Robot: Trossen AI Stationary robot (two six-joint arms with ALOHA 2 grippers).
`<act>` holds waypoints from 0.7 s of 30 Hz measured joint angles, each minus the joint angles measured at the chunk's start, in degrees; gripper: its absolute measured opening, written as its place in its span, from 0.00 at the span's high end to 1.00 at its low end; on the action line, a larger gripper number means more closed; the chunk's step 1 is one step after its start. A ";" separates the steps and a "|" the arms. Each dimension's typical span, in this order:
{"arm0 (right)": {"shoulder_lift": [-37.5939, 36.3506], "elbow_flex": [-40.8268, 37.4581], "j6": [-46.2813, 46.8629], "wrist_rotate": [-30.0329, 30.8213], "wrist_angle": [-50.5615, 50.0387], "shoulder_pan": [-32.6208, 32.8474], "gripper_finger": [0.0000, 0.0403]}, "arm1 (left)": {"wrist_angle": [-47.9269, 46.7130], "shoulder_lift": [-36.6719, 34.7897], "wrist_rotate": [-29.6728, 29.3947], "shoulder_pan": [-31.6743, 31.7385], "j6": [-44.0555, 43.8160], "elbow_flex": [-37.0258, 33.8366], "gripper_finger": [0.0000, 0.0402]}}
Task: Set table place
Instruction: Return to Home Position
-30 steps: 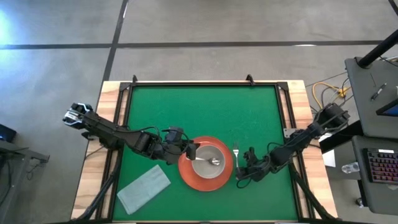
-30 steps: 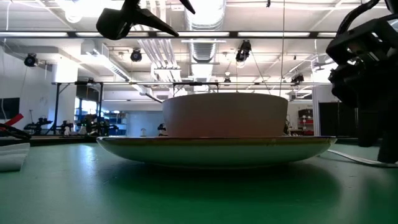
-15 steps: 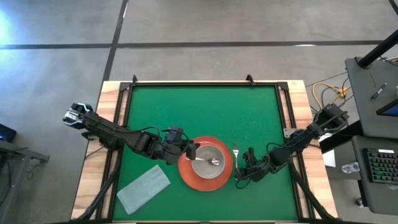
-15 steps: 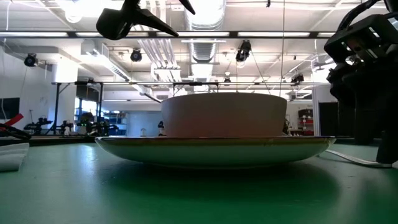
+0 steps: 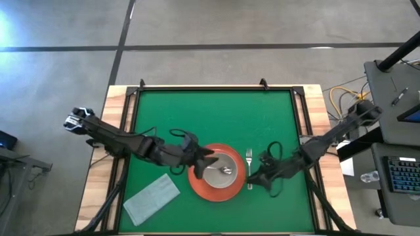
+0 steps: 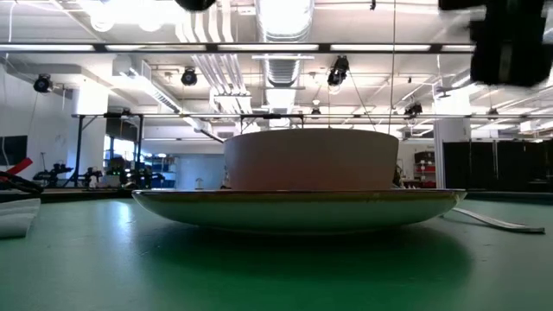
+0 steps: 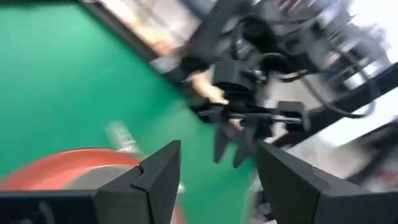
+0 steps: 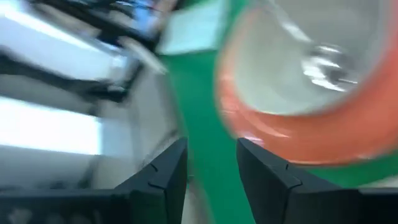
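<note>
The orange-red plate lies flat on the green table, toward its near edge. The grey bowl stands on the plate, and the silver spoon lies inside the bowl. The silver fork lies flat on the table just right of the plate. My left gripper hovers open over the plate's left rim. My right gripper hangs open beside the fork's near end, above the table. The low view shows the plate and bowl side-on.
A folded grey-green napkin lies near the table's near left corner. The far half of the table is bare green. A desk with a keyboard stands beyond the right edge. My left wrist view shows the right arm's gripper across the plate.
Both grippers have risen: in the low view the left one has left the picture's top and the right one has gone from table height up to the top right corner. The left gripper has also edged toward the plate. Plate, bowl, spoon and fork have stayed put.
</note>
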 joint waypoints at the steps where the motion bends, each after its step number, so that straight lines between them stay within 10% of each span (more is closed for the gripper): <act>1: -1.98 0.61 -0.05 -0.17 0.26 0.02 0.68 | 2.25 -0.32 0.55 -0.19 -0.89 -0.02 0.52; 9: -16.00 9.67 -29.45 -1.16 2.44 1.06 0.69 | 32.40 -4.47 19.93 -2.56 31.65 -1.81 0.52; 15: -23.71 12.18 -45.99 -4.92 -1.90 0.71 0.69 | 32.07 -8.46 21.22 -2.42 37.77 -7.21 0.52; 21: -36.21 0.54 -47.77 -7.46 -1.34 -5.77 0.69 | 52.54 -13.62 30.20 1.60 42.11 -23.14 0.52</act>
